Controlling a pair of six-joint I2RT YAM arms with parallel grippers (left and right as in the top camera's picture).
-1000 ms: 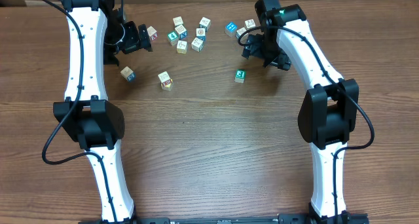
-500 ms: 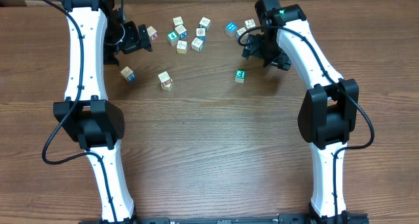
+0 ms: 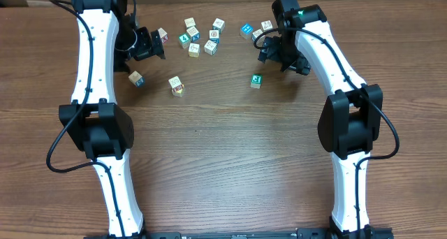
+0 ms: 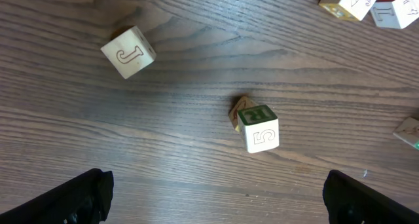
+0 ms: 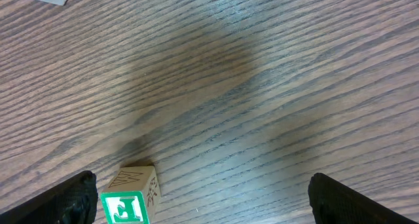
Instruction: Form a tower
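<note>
Tower: not built yet. The cubes lie loose on the worktop [image 3: 223, 162], most in a bunch [image 3: 199, 35] near the far edge. One spot, the 5 cube [image 4: 260, 128], seems to sit on another cube, so it may be a start.
Left hand [image 3: 155, 42]: wide open, holding nothing. It hangs beside the bunch.
Right hand [image 3: 265, 50]: wide open too, holding nothing. The green cube [image 5: 124, 206] lies just by one finger.
Step now: I think each hand is picking a cube to grab.
Do it well: come straight down, put one finger on each flat side, and squeeze square so the cube does not twist.
J cube [image 4: 128, 52]: it sits alone, well apart from the others, so it is easy to grab.
Edges: the bunch is close to the far edge, so don't push cubes that way.
Open room: the near half of the worktop is bare wood, a good place to build.
</note>
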